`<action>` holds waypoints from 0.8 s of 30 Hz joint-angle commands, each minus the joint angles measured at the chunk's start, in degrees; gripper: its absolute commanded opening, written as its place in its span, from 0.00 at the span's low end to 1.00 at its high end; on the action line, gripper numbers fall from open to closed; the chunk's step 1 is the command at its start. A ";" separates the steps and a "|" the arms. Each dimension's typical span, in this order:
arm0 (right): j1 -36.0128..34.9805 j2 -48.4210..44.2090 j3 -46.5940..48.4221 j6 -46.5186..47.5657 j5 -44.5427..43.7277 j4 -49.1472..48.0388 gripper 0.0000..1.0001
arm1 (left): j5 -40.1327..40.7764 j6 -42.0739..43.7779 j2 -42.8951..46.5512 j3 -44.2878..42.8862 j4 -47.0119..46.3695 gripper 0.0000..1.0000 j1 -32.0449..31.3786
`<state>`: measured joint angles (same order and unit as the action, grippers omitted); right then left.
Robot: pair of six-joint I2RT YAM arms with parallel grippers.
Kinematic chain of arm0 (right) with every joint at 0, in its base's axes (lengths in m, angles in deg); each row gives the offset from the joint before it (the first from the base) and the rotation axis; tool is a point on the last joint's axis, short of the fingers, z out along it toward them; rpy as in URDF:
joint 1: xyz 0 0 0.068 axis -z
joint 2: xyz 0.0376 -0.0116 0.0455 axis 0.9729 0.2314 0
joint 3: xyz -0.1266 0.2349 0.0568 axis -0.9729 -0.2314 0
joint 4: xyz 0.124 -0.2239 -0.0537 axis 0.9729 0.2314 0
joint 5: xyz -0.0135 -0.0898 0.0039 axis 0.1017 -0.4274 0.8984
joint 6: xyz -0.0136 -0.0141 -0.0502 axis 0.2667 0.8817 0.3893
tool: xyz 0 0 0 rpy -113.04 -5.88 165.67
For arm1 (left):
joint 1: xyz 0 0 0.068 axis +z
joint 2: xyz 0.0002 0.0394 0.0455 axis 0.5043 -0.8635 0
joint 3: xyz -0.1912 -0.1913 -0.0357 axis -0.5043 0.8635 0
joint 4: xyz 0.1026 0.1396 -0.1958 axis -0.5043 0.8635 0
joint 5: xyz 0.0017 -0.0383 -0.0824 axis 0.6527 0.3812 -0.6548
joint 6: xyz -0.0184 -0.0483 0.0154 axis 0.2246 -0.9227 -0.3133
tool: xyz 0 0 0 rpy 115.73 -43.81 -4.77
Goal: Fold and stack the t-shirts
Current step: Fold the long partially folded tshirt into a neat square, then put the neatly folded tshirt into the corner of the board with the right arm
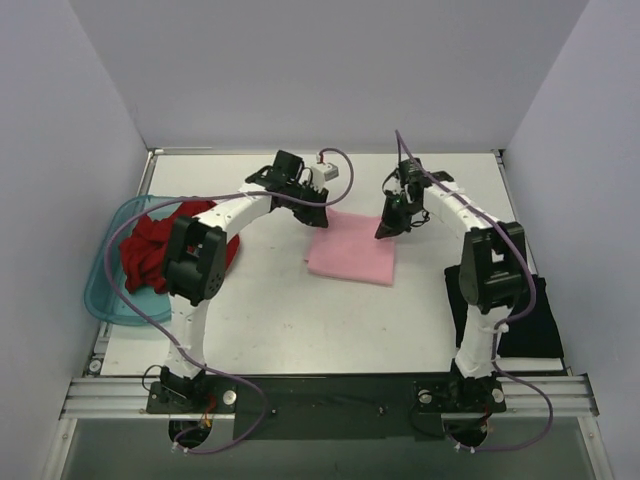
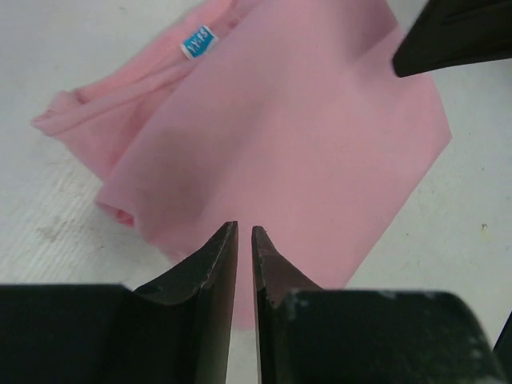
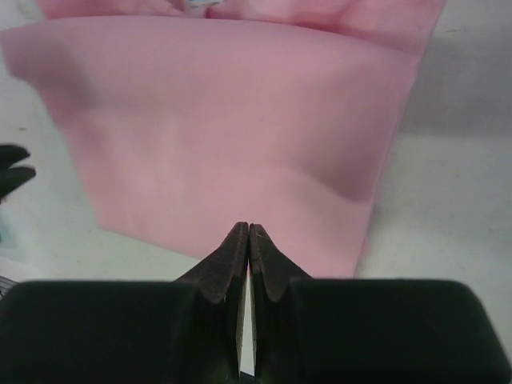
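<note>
The light pink t-shirt (image 1: pixel 350 250) lies folded into a rectangle on the middle of the table. My left gripper (image 1: pixel 308 212) hovers over its far left corner, jaws nearly closed with a thin gap and nothing between them. In the left wrist view (image 2: pixel 245 230) the pink shirt (image 2: pixel 280 136) with its blue label (image 2: pixel 199 42) lies below. My right gripper (image 1: pixel 384 231) is shut and empty above the shirt's right edge. In the right wrist view (image 3: pixel 249 227) it hangs over the pink cloth (image 3: pixel 224 136). The dark red t-shirt (image 1: pixel 150 250) lies crumpled in the bin. The black t-shirt (image 1: pixel 510 310) lies flat at the right.
The translucent teal bin (image 1: pixel 100 290) stands at the table's left edge. White walls enclose the table on three sides. The right arm passes over the black shirt's left part. The right gripper's finger (image 2: pixel 456 36) shows in the left wrist view.
</note>
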<state>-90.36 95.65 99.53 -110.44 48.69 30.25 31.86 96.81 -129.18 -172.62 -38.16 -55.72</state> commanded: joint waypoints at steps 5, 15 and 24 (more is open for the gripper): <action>3.36 13.20 4.96 -3.75 -1.48 0.77 0.00 | 5.78 -11.49 -7.35 -0.12 -7.22 0.27 1.00; 6.88 8.48 7.08 2.73 -2.19 4.27 0.32 | 4.56 -16.17 -4.55 -1.53 -6.17 0.44 1.96; 7.15 8.19 0.75 3.90 4.21 3.14 0.54 | 2.89 -18.10 2.66 3.65 -4.59 0.56 4.16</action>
<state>-83.19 101.75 101.37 -106.86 48.45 31.96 36.63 79.64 -132.66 -170.44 -42.51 -52.59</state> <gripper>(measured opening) 0.536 0.552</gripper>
